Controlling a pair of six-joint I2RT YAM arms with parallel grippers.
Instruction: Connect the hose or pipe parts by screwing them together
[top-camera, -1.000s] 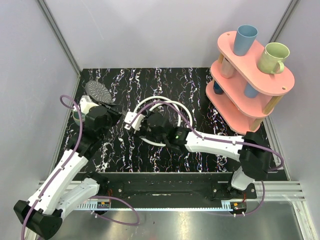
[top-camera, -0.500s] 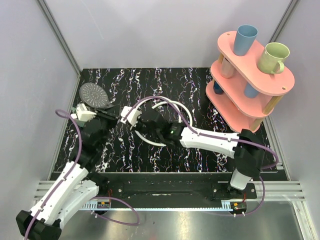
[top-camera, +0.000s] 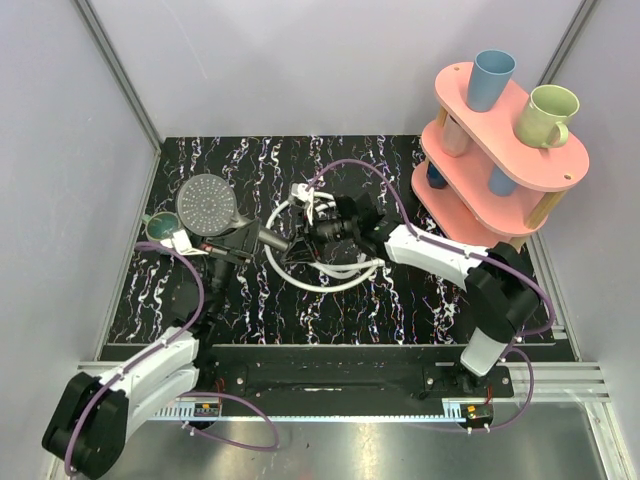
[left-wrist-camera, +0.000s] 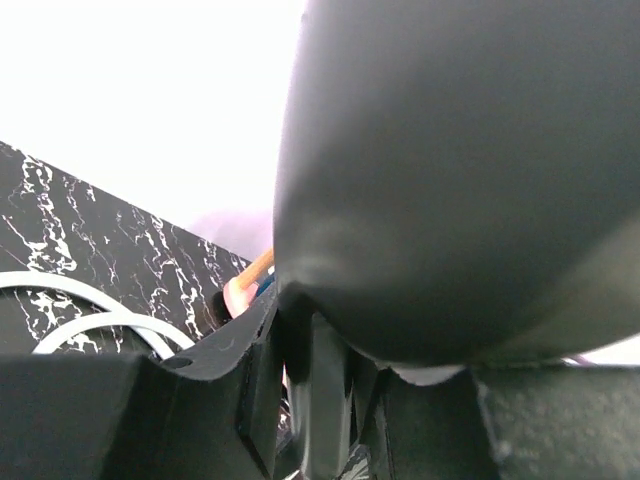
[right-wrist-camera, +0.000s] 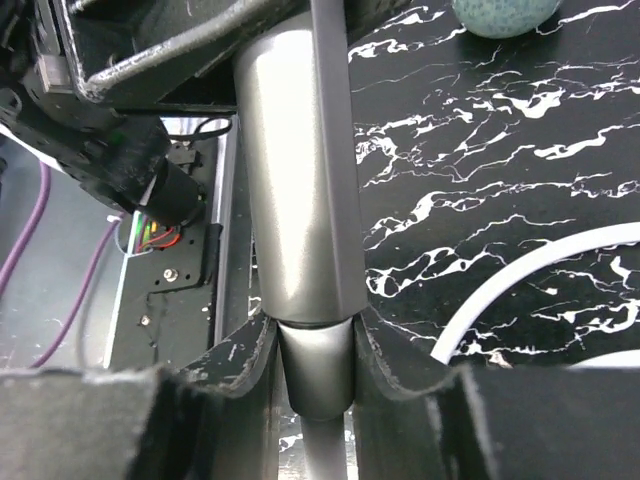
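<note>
Right wrist camera, mid-assembly: the right claw (right-wrist-camera: 316, 348) pinches the hose's grey fitting (right-wrist-camera: 316, 382) where it butts against the end of the shower head's handle (right-wrist-camera: 295, 200), the two in one straight line. The white hose (right-wrist-camera: 520, 287) trails off in loops on the black marbled table (right-wrist-camera: 500, 130), near the joint.

Seen from above, the left claw (top-camera: 238, 241) is clamped tight on the handle just below the round shower head (top-camera: 207, 203). The head faces up over the table's left half, and the handle points right toward the other arm.

The step in hand looks to be the threading itself: fitting met with handle, one arm bracing, the other turning. How many turns are on cannot be told, as no thread shows.

The next move likely calls for the right claw to twist the fitting about the handle's axis, let go, re-grip and twist again. Meanwhile the left arm would need to brace the handle against turning, with the pair in line so the thread does not cross.
</note>
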